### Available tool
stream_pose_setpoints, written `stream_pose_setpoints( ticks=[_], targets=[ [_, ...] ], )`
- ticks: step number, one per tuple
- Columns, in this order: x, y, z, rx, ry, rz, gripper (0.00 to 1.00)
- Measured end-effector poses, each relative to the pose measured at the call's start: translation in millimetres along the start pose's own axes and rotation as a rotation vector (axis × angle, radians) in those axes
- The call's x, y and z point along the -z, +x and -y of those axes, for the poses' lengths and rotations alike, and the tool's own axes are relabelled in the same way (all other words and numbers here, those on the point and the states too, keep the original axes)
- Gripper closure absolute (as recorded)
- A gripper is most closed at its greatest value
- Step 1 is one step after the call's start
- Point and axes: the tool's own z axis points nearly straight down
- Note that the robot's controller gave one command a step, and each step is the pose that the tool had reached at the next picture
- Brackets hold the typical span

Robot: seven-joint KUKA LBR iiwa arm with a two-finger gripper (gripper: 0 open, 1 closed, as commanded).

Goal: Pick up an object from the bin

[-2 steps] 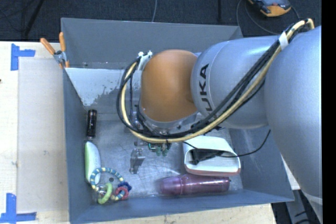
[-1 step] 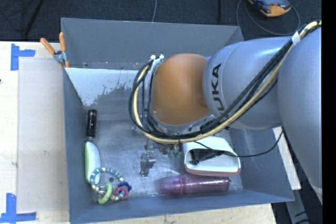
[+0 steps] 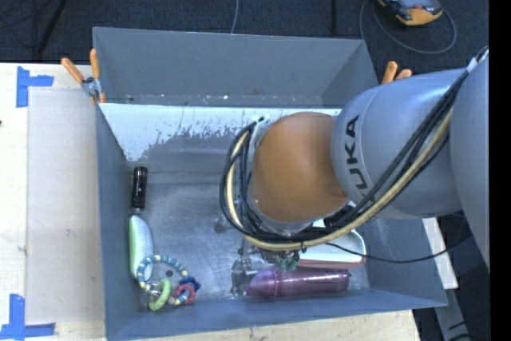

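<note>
Where the arm stands: the bin [image 3: 215, 68] is entered from the right, and the wrist, capped by an orange cover [image 3: 291, 168] and looped with cables [image 3: 233, 188], is hung low over the near middle of the floor.
End effector [image 3: 262, 271]: it is seen just below the cover, at the left end of a purple bottle [image 3: 307, 282]; whether it is spread or pressed together cannot be told.
Purple bottle: it is laid on its side along the near wall, right of the middle; no grip on it is shown, so it is judged not yet picked.
White piece [image 3: 347, 254]: a pale flat thing is seen just behind the bottle, partly covered by the arm.
Black tube [image 3: 139, 188]: it is left alone near the left wall.
Green oblong [image 3: 139, 242] and ring toy [image 3: 168, 290]: both are gathered in the near left corner, well apart from the end effector.
Why so held: the wrist is judged to be pointed straight down so that the bottle can be taken across its narrow width.
</note>
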Motion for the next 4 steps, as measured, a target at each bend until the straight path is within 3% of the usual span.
stream_pose_setpoints(
  ticks=[1,2,3,4],
  targets=[
    [26,-14.0,58,0.15,-0.002,0.001,0.0],
    [19,-14.6,90,0.185,0.003,0.008,0.0],
    [-19,1.2,113,0.271,-0.002,0.003,0.0],
    [-21,-0.4,140,0.341,-0.003,-0.004,0.0]
  ],
)
